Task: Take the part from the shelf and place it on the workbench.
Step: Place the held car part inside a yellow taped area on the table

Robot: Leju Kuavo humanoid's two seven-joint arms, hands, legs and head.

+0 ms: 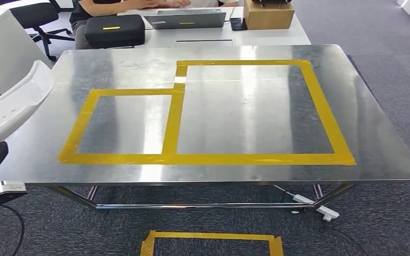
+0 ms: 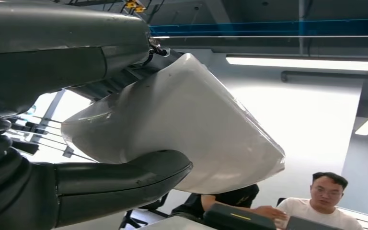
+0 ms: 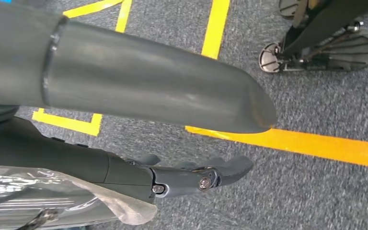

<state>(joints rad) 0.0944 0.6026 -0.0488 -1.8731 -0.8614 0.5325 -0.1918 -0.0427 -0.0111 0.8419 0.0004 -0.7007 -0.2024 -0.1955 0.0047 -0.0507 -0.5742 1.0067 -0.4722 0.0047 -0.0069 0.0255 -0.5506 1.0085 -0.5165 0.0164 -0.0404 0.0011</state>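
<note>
With the left hand (image 2: 76, 182) clamped around the white part (image 2: 182, 129), held off the workbench's (image 1: 229, 176) left edge (the right hand (image 3: 191, 177) hangs slack, fingers apart, over carpet), carry it level over a yellow-taped box (image 1: 123, 125), then lower gently.

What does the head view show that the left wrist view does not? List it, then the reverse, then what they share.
Head view alone: the steel workbench marked with yellow tape rectangles, a cardboard box on the white desk behind, and more tape on the carpet.
Left wrist view alone: the left hand gripping the white part from the side, with ceiling lights overhead.
Both: the white part, at the workbench's left edge in the head view, the black case, and people seated at the desk.
</note>
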